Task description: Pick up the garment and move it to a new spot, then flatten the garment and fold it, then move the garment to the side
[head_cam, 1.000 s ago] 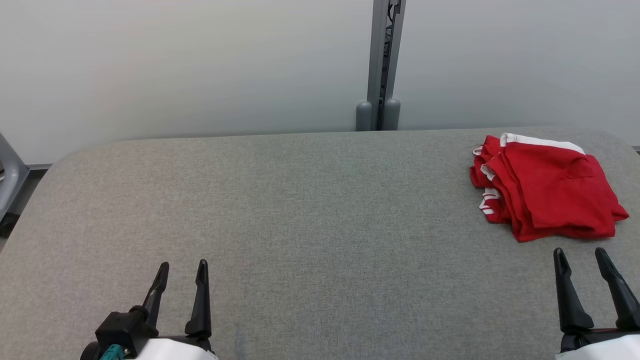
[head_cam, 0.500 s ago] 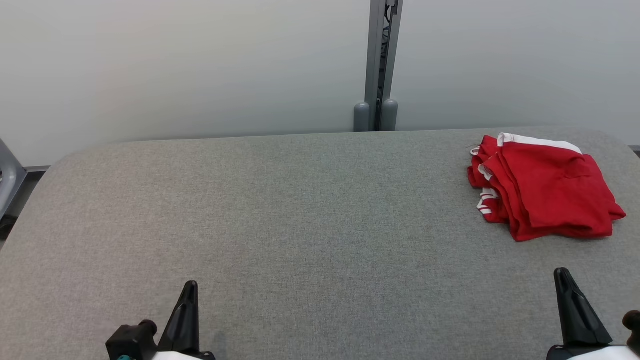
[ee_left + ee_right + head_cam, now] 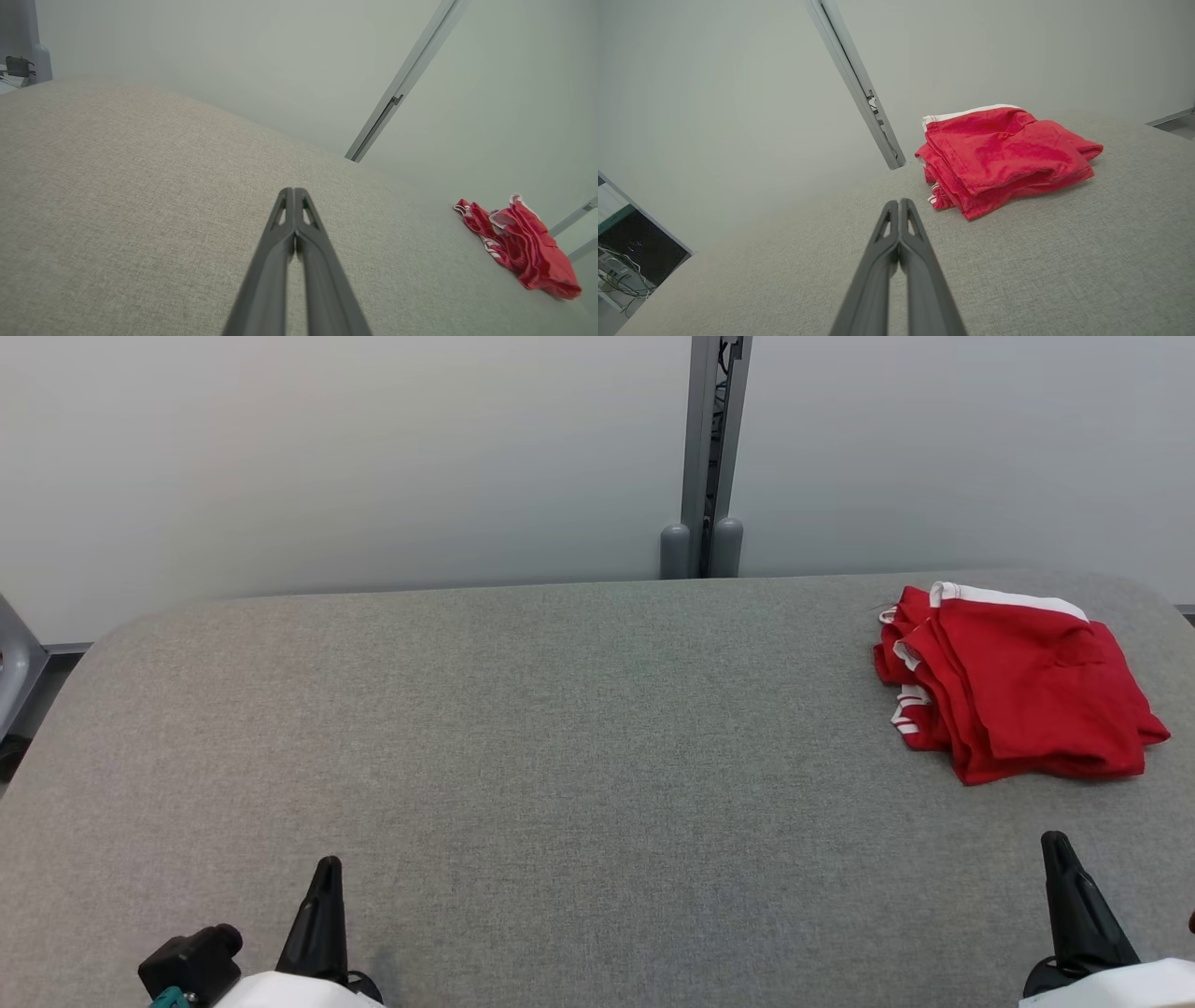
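Red garment point(image 3: 1022, 686) with white trim, lying folded in a loose stack on the grey worktop point(image 3: 560, 728), right of the grey wall post point(image 3: 714, 448) and nearer the camera than its foot, close to the worktop's right end. Folded and off to the side: matching the task's finish, and matching just as well a folded item waiting to be picked up. Impossible to settle from here.

Left gripper point(image 3: 327, 873) well left of the post, right gripper point(image 3: 1056, 845) well right of it, both low at the near edge. Jaws pressed together on nothing, well apart from the cloth.

Soft, light, limp fabric by the look. Likely to sag and shed layers if pinched by a single ply. Safer taken through the whole stack at a folded edge, or along the white-banded edge.

From the right wrist: stacked layer edges and a stitched hem, close up. From the left wrist: the striped, crumpled side, small, right of the post. From the head: the full outline.
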Motion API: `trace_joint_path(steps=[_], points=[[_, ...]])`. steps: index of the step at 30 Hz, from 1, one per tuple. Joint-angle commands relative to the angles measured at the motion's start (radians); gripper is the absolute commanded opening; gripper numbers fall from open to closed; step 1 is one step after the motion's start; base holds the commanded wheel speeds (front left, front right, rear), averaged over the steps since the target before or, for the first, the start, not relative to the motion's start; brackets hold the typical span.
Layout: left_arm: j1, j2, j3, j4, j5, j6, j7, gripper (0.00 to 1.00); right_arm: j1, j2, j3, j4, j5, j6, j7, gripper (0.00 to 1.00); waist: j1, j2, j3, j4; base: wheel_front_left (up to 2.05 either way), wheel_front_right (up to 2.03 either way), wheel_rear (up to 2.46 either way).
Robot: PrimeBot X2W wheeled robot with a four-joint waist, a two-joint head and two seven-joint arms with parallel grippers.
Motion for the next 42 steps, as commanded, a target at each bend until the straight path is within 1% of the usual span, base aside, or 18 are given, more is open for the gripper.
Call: trace_joint_path(steps=[1, 23, 42], points=[[-0.038, 0.002, 0.013, -0.015, -0.031, -0.006, 0.007, 0.00, -0.031, -0.006, -0.010, -0.007, 0.032, 0.000, 0.007, 0.00, 0.0000, -0.0001, 0.000, 0.000, 0.00, 0.00, 0.00], [-0.078, -0.006, 0.076, -0.013, -0.325, -0.041, 0.092, 0.00, -0.091, 0.018, -0.033, 0.051, 0.328, 0.000, 0.067, 0.00, 0.0000, -0.0001, 0.008, -0.001, 0.00, 0.00, 0.00], [-0.102, -0.011, 0.118, -0.012, -0.519, -0.065, 0.150, 0.00, -0.131, 0.035, -0.049, 0.090, 0.521, 0.000, 0.109, 0.00, 0.0000, -0.0001, 0.014, -0.002, 0.00, 0.00, 0.00]])
